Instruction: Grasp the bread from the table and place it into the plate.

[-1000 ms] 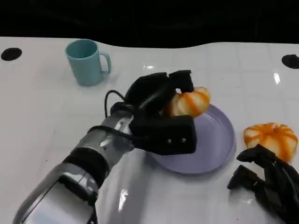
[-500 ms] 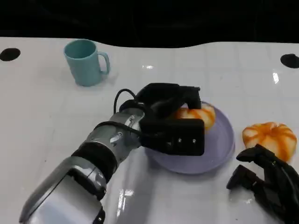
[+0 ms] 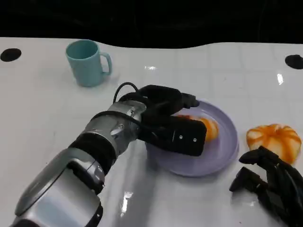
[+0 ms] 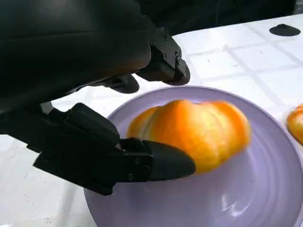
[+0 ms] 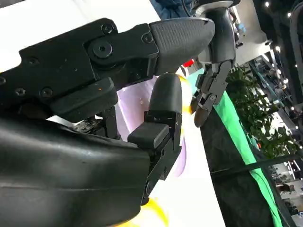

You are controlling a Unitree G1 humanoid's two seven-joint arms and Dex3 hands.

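An orange-and-white bread (image 3: pixel 210 128) lies in the lilac plate (image 3: pixel 227 146), half hidden behind my left hand (image 3: pixel 165 118). In the left wrist view the bread (image 4: pixel 199 130) rests on the plate (image 4: pixel 265 189). My left hand (image 4: pixel 85 61) spreads around it: bare plate shows between the upper fingers (image 4: pixel 165 64) and the loaf, and the lower finger lies in front of the loaf's near side. My right hand (image 3: pixel 270 189) hovers above the table at the near right, fingers loosely apart and holding nothing.
A second, similar bread (image 3: pixel 273 140) sits on the white table right of the plate, just beyond my right hand. A teal mug (image 3: pixel 87 62) stands at the far left. Black round marks (image 3: pixel 10 54) lie near the table's far corners.
My left hand has come down with the bread, from above the plate's far rim onto the plate. The bread now lies in the plate with the fingers spread from it. The right hand stayed put.
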